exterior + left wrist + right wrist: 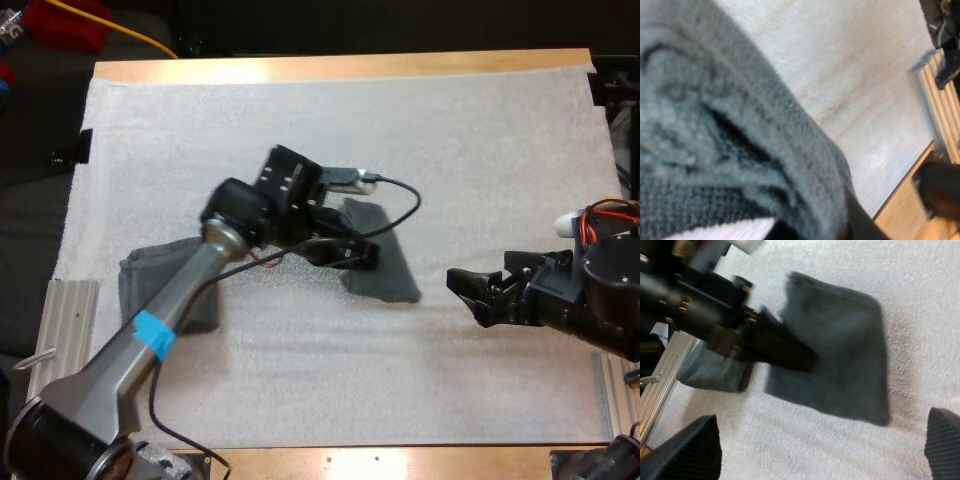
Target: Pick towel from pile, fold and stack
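The left gripper (348, 250) held a towel up by its left edge above the middle of the mat (300, 130), with the cloth spreading away from it toward the right arm. In the left wrist view, grey-green pile crowded in close and hid the grip. The right gripper (465, 297) hovered near the towel's right edge, its fingers (690, 452) spread wide, holding nothing and clear of the cloth. A second towel (165, 292), neatly folded, lay farther left, partly covered by the left arm.
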You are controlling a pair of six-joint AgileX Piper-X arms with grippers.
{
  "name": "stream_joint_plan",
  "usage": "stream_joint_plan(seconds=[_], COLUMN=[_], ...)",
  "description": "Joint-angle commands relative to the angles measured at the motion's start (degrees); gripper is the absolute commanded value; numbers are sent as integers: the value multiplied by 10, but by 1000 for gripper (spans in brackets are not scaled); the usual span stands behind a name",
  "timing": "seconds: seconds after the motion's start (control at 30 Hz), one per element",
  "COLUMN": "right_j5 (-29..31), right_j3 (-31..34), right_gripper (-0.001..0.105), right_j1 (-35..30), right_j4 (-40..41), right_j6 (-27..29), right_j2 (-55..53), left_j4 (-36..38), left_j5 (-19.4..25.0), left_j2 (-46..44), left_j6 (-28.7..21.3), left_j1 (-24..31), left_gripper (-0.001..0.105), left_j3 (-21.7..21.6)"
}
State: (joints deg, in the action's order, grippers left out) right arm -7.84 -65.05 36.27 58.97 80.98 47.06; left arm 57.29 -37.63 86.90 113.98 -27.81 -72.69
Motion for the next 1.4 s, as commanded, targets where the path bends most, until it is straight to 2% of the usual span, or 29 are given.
stream_joint_plan(seconds=[0.0,0.1,0.27,0.37,0.53,0.67,1.0,1.37], right_j5=[1,1,1,1,1,1,1,1], right_j3=[-4,-4,-4,-4,-4,-4,-4,-4], right_gripper=[81,81,81,81,81,81,81,81], right_j1=[-1,-1,-1,-1,-1,-1,-1,-1], right_j4=[0,0,0,0,0,0,0,0], right_j6=[1,1,1,1,1,1,1,1], right_j2=[-3,-3,-3,-3,-3,-3,-3,-3], left_j4=[23,97,217,244,275,285,287,243], left_j5=[9,50,175,211,245,310,318,318], left_j2=[-12,-19,-20,-23,-25,-25,-25,-25], left_j6=[-23,-84,-175,-190,-201,-201,-201,-224], left_j1=[6,27,57,77,119,147,218,305], left_gripper=[0,0,0,0,0,0,0,0], left_j3=[-10,-35,-81,-92,-91,-90,-74,22])
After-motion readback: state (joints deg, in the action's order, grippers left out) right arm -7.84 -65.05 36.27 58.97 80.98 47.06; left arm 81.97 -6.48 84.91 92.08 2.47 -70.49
